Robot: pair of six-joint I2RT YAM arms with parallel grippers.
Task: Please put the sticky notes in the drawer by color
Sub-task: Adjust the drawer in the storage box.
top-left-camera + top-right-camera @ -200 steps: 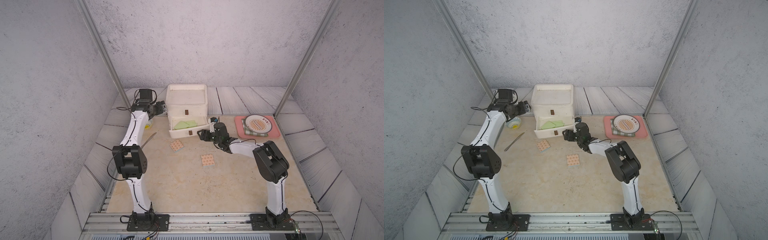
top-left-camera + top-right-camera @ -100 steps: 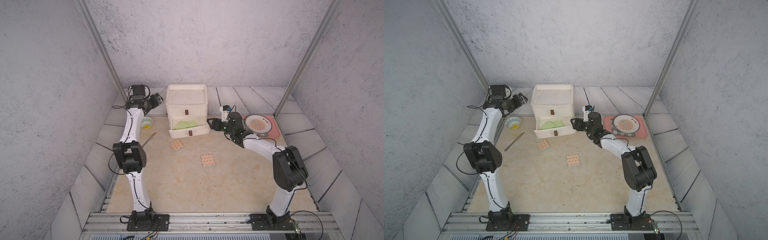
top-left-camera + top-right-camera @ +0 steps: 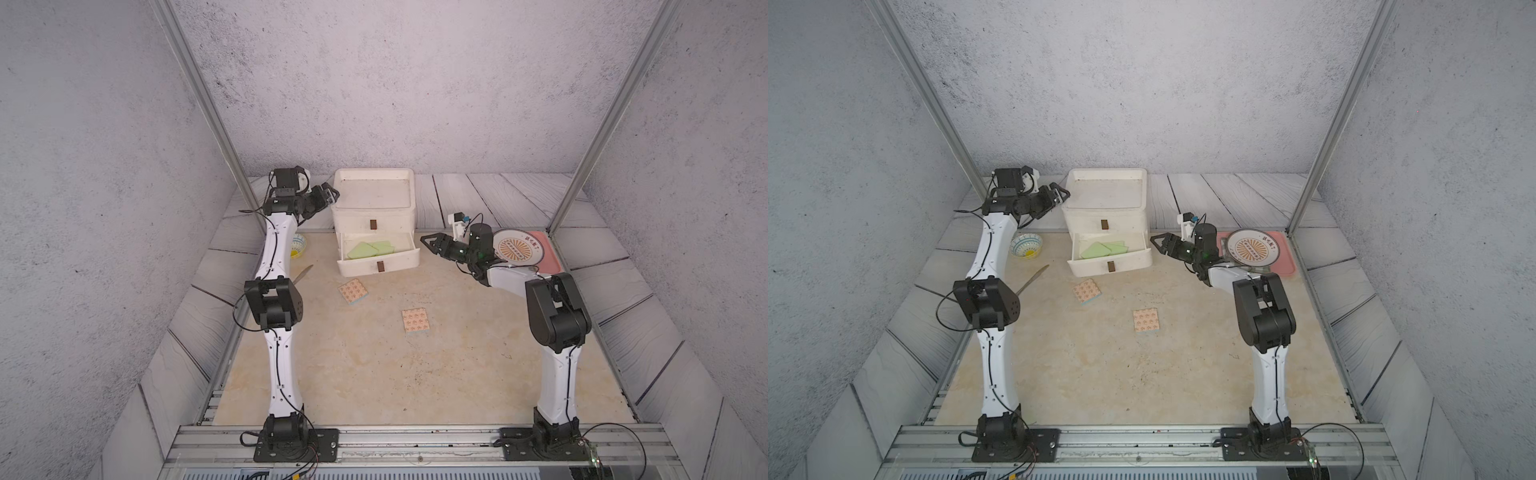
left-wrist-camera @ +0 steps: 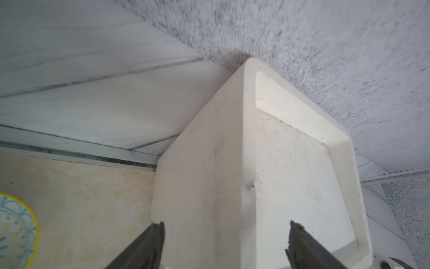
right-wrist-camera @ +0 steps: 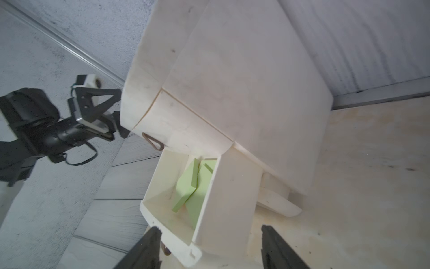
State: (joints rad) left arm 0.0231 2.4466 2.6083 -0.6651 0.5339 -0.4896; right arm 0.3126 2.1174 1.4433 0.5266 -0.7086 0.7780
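Note:
The white drawer chest [image 3: 374, 208] [image 3: 1106, 203] stands at the back, its middle drawer [image 3: 376, 259] pulled out. Two light green sticky notes [image 3: 370, 249] [image 5: 193, 186] lie inside it, overlapping. Two orange-patterned sticky notes [image 3: 353, 291] [image 3: 416, 321] lie flat on the table in front. My left gripper [image 3: 330, 195] [image 4: 226, 226] is open at the chest's upper left edge, which shows between its fingers. My right gripper [image 3: 428, 241] [image 5: 209, 228] is open just right of the open drawer, holding nothing, with the drawer's front corner between its fingers.
A patterned bowl [image 3: 298, 245] and a thin knife-like tool [image 3: 303, 274] lie left of the chest, beside the left arm. A pink tray [image 3: 548, 262] carrying a round plate [image 3: 517, 249] sits at the right, behind the right arm. Metal posts stand at both back corners.
My right gripper has drawn back from the drawer's front to its right side, the elbow swinging outwards. My left gripper has moved back along the chest's top edge. The notes have not moved.

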